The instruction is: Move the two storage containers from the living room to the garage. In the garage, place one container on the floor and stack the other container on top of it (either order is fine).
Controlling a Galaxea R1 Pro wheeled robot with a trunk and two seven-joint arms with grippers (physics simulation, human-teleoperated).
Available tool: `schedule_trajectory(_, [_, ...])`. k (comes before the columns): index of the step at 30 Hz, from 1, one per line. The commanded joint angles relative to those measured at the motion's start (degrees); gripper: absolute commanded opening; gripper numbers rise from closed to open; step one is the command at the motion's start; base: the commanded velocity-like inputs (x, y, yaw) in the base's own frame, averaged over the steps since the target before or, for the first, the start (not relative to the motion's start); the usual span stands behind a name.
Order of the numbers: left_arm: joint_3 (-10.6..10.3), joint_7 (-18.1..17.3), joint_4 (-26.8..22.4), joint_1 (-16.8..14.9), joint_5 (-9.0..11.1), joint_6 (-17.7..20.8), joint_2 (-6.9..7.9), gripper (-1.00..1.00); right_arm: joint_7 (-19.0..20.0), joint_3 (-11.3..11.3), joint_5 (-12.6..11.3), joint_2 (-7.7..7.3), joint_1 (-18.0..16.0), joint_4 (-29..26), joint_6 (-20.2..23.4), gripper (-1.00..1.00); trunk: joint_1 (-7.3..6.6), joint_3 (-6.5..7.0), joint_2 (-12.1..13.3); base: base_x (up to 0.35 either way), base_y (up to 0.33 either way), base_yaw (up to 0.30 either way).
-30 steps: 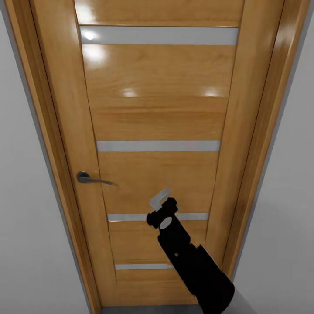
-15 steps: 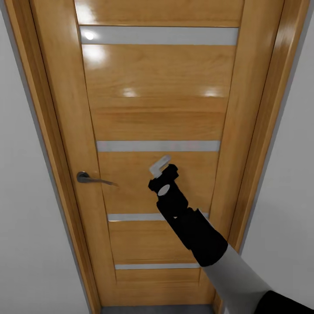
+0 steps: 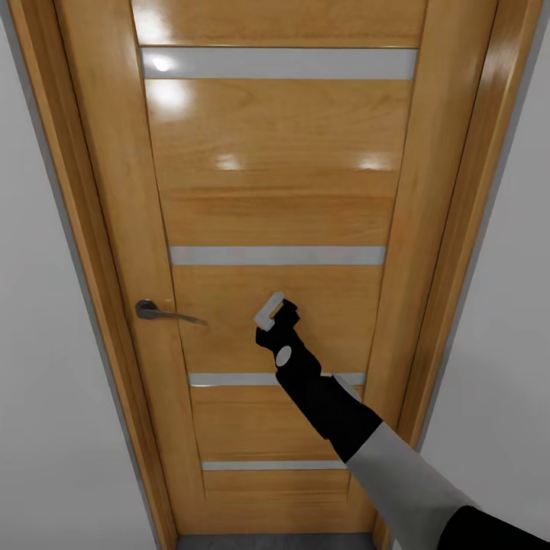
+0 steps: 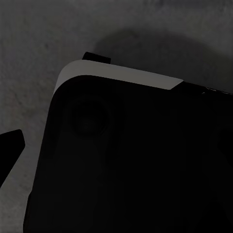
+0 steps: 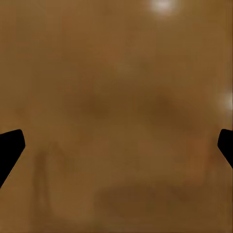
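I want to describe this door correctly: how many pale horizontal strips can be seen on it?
4. All are on the wooden door: one near the top, one at mid-height, one below the right gripper, and the lowest. More may lie above the picture.

The right arm [image 3: 336, 412] has been extended further toward the door [image 3: 275, 198]. The right pincer [image 3: 269, 312] was raised between the two middle pale strips, then lowered slightly and shifted toward the handle [image 3: 156, 312].
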Motion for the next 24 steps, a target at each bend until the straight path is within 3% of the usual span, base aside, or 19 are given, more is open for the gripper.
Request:
schedule_trajectory(1, [0.0, 0.0, 0.0, 0.0, 0.6, -0.1, -0.01, 1.00, 0.0, 0.1, 0.1, 0.00, -0.1, -0.3, 0.3, 1.00, 0.00, -0.05, 0.0, 0.000, 0.000, 0.000])
schedule_trajectory(17, [0.0, 0.0, 0.0, 0.0, 0.6, -0.1, 0.00, 1.00, 0.0, 0.2, -0.3, 0.00, -0.1, -0.3, 0.4, 1.00, 0.00, -0.05, 0.0, 0.000, 0.000, 0.000])
schedule_trajectory(24, [0.0, 0.0, 0.0, 0.0, 0.6, -0.1, -0.01, 1.00, -0.1, 0.2, -2.3, 0.00, -0.1, -0.1, 0.5, 1.00, 0.00, -0.05, 0.0, 0.001, 0.000, 0.000])
